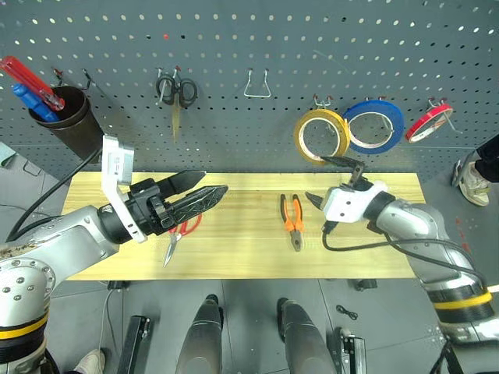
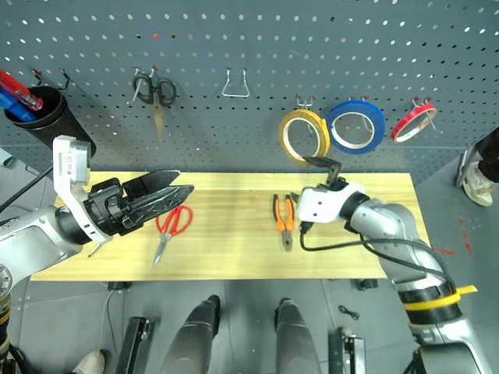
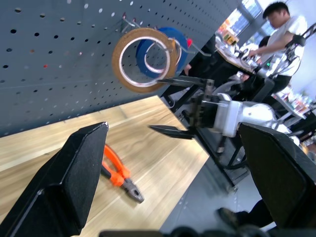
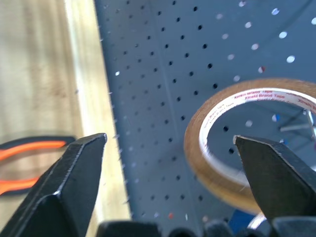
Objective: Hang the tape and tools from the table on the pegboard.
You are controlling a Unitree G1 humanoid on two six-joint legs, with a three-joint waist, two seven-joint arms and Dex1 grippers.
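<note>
Left eye view: the yellow-tan tape (image 1: 321, 135) hangs on a hook of the pegboard (image 1: 249, 62), at the right half of the panel, with the blue tape ring (image 1: 375, 125) just to its right and overlapping its edge, and the red tape ring (image 1: 429, 121) further right. The right gripper (image 1: 334, 181) sits just below the yellow-tan tape, above the far right part of the table (image 1: 242, 241); its fingers stand wide apart, one reaching up to the ring's lower edge, and nothing is held between them. Whether that finger touches the tape cannot be told.

On the table, the pliers (image 1: 293, 219) lie flat near the middle, just left of the right gripper, orange handles toward the far edge. The red-handled scissors (image 1: 181, 234) lie to the left, partly hidden under the left gripper (image 1: 209, 187), tips pointing toward the near edge. The left gripper hovers over the left part of the table, pointing right, its fingers apart and empty.

On the pegboard, black-handled scissors (image 1: 176, 93) hang at upper left, an empty wire hook (image 1: 257, 84) is at centre, and a black cup (image 1: 72, 118) with long red-and-blue tools (image 1: 30, 87) hangs at far left.
</note>
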